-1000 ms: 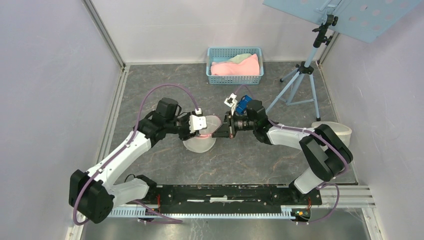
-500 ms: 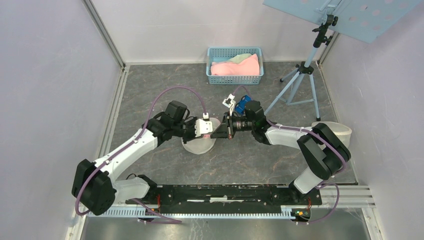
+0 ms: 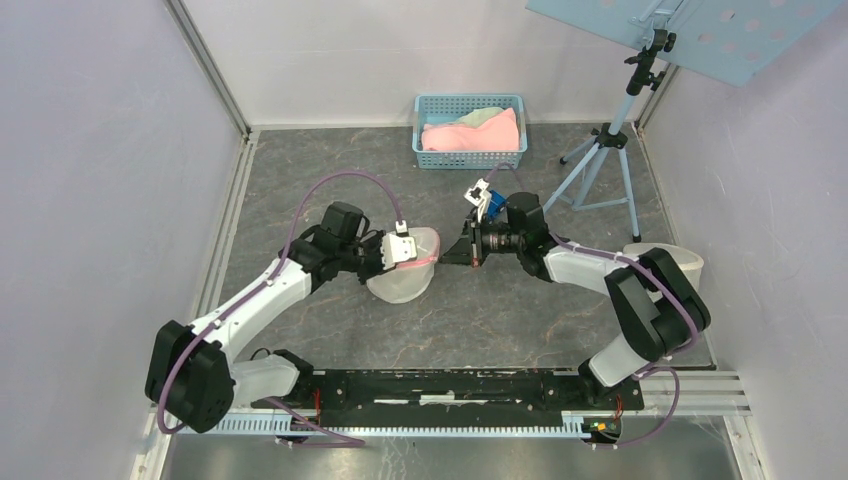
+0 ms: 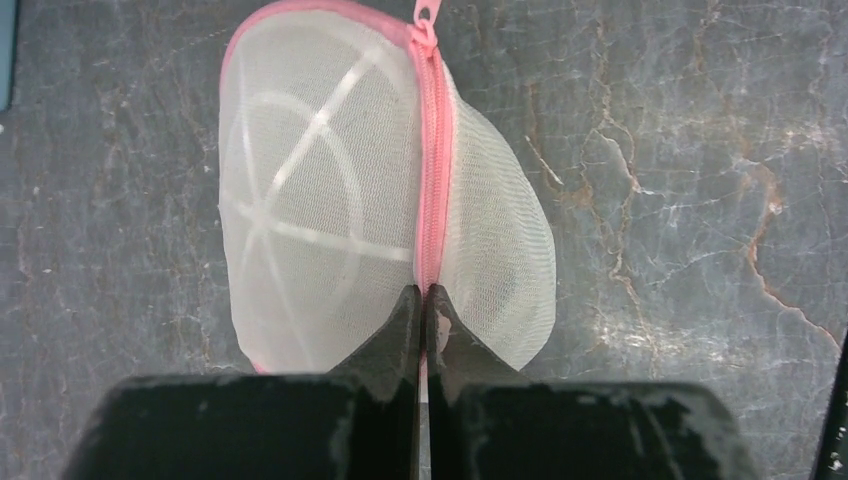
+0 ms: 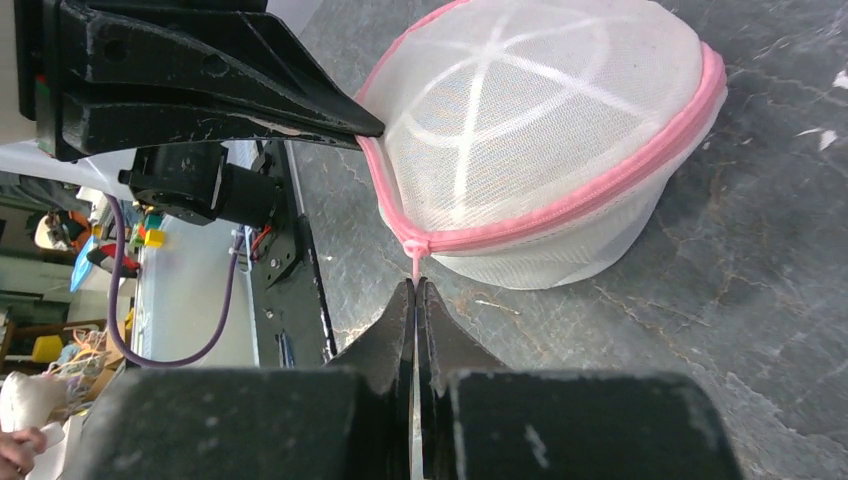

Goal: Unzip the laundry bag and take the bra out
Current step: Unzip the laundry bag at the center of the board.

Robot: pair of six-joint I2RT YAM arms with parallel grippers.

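**Inspector:** Left gripper (image 4: 421, 296), what is it doing?

**Assistant:** It is pinching the laundry bag (image 4: 320, 210) by its pink zipper (image 4: 432, 150), fingers pressed together.

**Inspector:** And the right gripper (image 5: 415, 290)?

**Assistant:** It is nipping the zipper pull (image 5: 414, 262) at the bag's opposite end.

**Inspector:** Where is the bag?

**Assistant:** It is held up above the grey table (image 4: 650, 200) between both grippers, with the zipper showing closed. The contents cannot be read through the mesh.
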